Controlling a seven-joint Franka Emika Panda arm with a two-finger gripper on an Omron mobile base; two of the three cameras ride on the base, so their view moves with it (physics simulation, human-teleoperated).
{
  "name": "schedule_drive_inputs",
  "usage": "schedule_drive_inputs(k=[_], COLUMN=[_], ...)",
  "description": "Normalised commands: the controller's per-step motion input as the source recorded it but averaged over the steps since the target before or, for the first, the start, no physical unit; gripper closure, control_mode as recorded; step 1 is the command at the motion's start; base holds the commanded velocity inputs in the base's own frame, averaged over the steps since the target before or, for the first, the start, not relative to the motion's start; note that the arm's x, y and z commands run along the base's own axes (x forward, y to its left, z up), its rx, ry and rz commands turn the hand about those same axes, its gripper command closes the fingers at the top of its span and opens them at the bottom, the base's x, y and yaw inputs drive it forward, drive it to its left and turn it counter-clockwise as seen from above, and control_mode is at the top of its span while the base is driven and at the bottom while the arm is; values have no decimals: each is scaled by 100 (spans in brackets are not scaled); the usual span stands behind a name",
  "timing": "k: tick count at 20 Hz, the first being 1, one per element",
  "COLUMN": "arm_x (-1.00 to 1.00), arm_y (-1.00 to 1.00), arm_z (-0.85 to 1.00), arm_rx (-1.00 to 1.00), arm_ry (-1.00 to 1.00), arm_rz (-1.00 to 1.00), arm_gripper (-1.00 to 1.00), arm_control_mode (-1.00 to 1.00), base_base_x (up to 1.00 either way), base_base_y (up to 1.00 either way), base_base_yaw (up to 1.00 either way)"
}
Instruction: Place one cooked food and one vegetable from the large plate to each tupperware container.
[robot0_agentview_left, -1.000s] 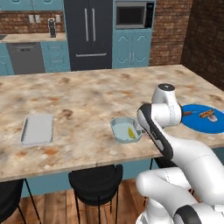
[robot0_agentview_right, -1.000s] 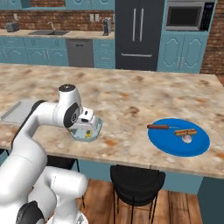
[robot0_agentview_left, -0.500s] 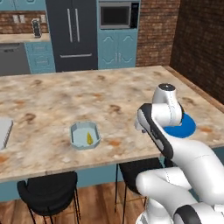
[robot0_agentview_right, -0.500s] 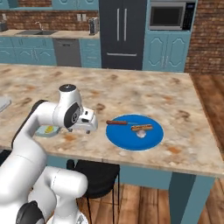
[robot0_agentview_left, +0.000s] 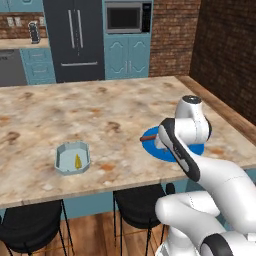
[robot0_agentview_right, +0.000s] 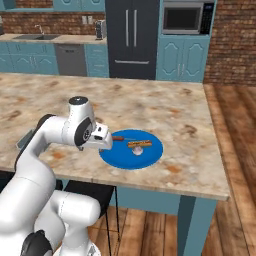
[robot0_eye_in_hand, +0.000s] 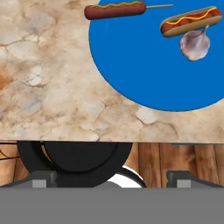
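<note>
The large plate (robot0_eye_in_hand: 148, 74) is bright blue and carries the sausage on a stick (robot0_eye_in_hand: 114, 10), the hot dog in a bun (robot0_eye_in_hand: 190, 20) and the whitish-pink garlic bulb (robot0_eye_in_hand: 195, 45). In the right base view the plate (robot0_agentview_right: 119, 157) lies near the counter's front edge with sausage (robot0_agentview_right: 122, 138), hot dog (robot0_agentview_right: 139, 144) and garlic (robot0_agentview_right: 137, 151) on it. My gripper (robot0_agentview_right: 106, 146) hovers at the plate's left rim, over the counter edge. Its jaws (robot0_eye_in_hand: 112, 180) stand open and empty. The octagonal tupperware container (robot0_agentview_left: 63, 159) holds the yellow corn piece (robot0_agentview_left: 78, 161), left of the arm.
The arm hides most of the plate (robot0_agentview_left: 199, 149) in the left base view; the sausage's end (robot0_agentview_left: 148, 137) sticks out. Black stools (robot0_agentview_left: 140, 205) stand under the counter's front edge, one right below the hand (robot0_eye_in_hand: 74, 157). Brick wall to the right.
The base has driven right, so the whole scene shifted left. The plate now lies in front of the arm and the container with corn sits off to the left. The jaws stay open.
</note>
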Motion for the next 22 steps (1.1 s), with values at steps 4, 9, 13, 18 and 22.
schedule_drive_inputs(k=[4,9,13,18,22], arm_x=[0,35,97,100,87], arm_y=[0,-5,-9,-26,-9], arm_z=[0,5,37,16,-14], arm_rx=[0,-1,-9,1,-5], arm_ry=[0,5,10,17,0], arm_rz=[0,3,18,38,63], arm_gripper=[-100,-100,-100,-100,-100], arm_control_mode=[100,-100,-100,-100,-100], base_base_x=[57,23,0,0,0], base_base_y=[0,0,0,0,0], base_base_yaw=[1,0,0,0,0])
